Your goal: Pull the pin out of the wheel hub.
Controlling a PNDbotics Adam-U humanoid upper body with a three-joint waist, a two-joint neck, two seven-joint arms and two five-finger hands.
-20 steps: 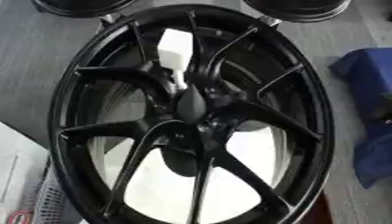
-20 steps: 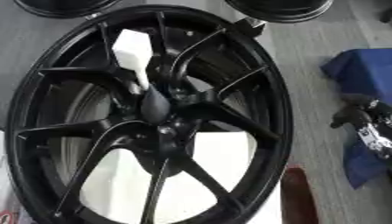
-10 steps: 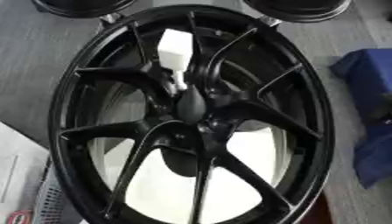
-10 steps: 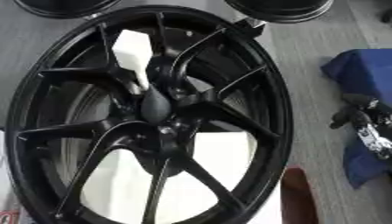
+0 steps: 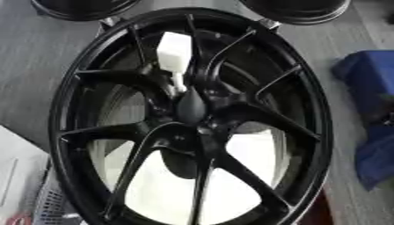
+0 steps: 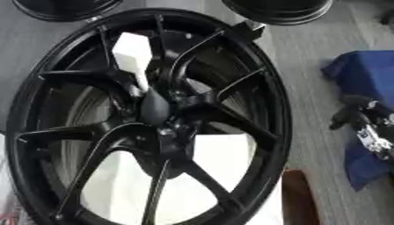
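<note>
Blue cloth [image 5: 369, 88] at right, 2 dark rims [image 6: 277, 9] at top

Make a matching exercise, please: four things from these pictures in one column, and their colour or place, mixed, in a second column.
Things:
1. wheel
2. pin
3. cloth
4. right hand

Descriptions:
A. white, standing in the hub
B. blue, on the floor
C. at the right edge, over the blue cloth
D. black, with spokes

Pairs: 1-D, 2-A, 3-B, 4-C

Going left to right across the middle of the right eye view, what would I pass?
Black wheel rim → white pin → wheel hub → grey floor → blue cloth → robot's right hand.
</note>
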